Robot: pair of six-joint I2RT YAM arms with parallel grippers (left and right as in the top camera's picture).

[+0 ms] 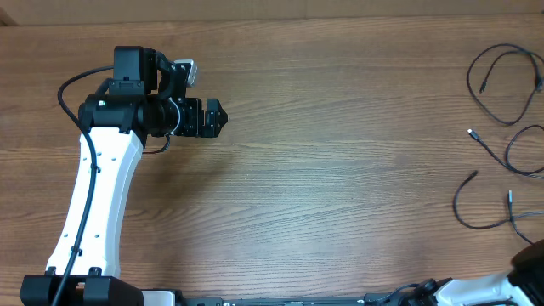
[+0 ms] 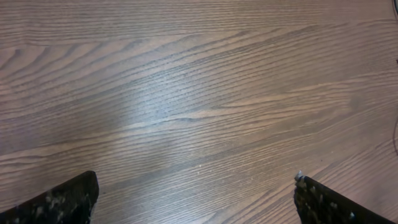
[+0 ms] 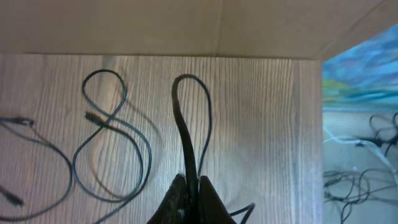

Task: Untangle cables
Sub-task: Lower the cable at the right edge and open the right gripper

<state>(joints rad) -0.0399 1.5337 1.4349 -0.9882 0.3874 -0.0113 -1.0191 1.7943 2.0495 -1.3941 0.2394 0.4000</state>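
Several thin black cables (image 1: 456, 204) lie in loose loops on the wooden table at the far right of the overhead view, one with a silver-tipped plug (image 1: 470, 132). In the right wrist view my right gripper (image 3: 191, 183) is shut on one black cable (image 3: 184, 130), which runs up from the jaws, bends in a narrow loop and comes back down. A second cable (image 3: 112, 143) lies in a figure-eight to its left. My left gripper (image 1: 219, 117) hovers at the table's upper left, far from the cables. Its fingers (image 2: 62, 202) stand wide open over bare wood.
The table's right edge (image 3: 323, 124) runs close beside the held cable, with floor clutter and other wires (image 3: 360, 180) beyond it. Another cable end (image 3: 15, 121) lies at the far left of the right wrist view. The right arm (image 1: 529, 263) shows only at the overhead's bottom right corner.
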